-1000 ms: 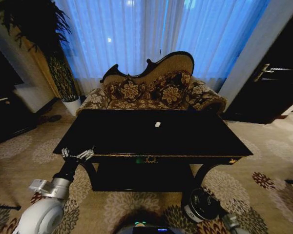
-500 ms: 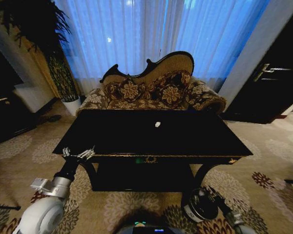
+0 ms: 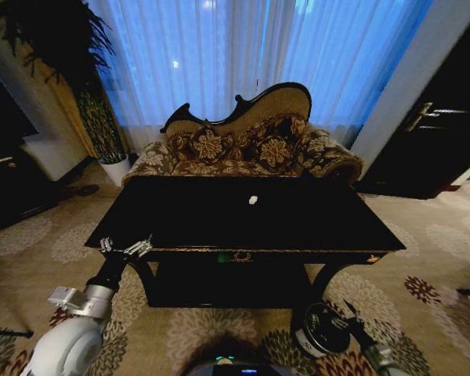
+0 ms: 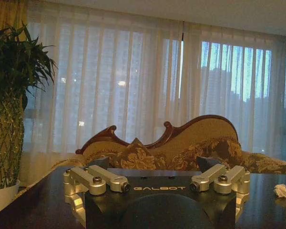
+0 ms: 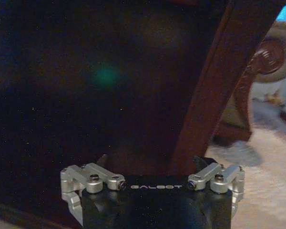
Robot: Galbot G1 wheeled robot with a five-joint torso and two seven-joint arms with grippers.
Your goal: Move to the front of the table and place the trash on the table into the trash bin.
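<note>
Right claw (image 3: 349, 313) higher (beside trash bin (image 3: 323, 330))

The worktop (image 3: 188, 215) is a glossy black rectangle with a gold-trimmed front edge and a small gold ornament at the middle of that edge. One crumpled white paper bit (image 3: 253, 200) lies directly on it, slightly right of centre and nearer the far edge than the front.
</note>
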